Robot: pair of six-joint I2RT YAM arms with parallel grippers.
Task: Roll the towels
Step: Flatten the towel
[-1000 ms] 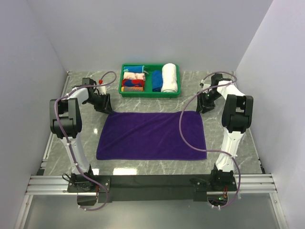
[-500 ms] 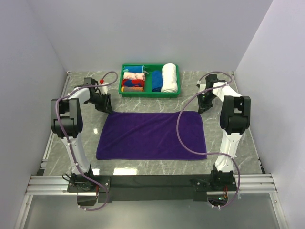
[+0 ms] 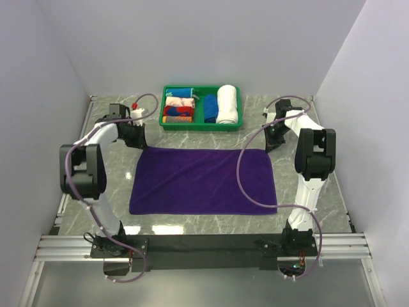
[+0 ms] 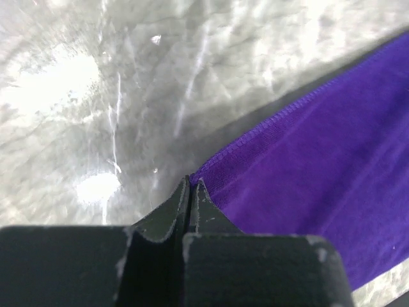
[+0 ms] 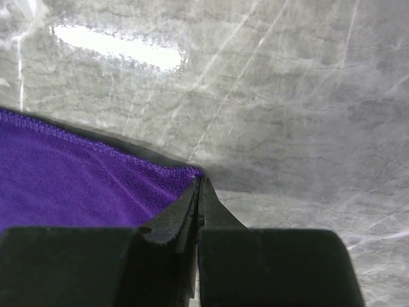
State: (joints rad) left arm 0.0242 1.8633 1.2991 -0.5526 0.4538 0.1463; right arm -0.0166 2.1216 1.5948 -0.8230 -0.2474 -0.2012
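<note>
Deep-purple cloth, the towel, is shown spread flat and unrolled on the marble table; its two far corners are taken by the pincers, one each. The left pincer is seen closed, with its tips pressed together on the hemmed corner; the cloth is spread away to its right and back beneath it, with bare marble ahead of and to the left of the tips. The right pincer is likewise closed on the opposite corner; the cloth is laid to its left, with bare marble ahead and to its right. The corners are judged to be held so that the far edge can be drawn taut and square before rolling; no roll is yet formed. How much cloth is caught between the fingers is hidden by the finger bodies; the near edge of the towel is cut off in the right wrist view; the contents of the green tray, beyond both pincers, are too small to be named with certainty.
</note>
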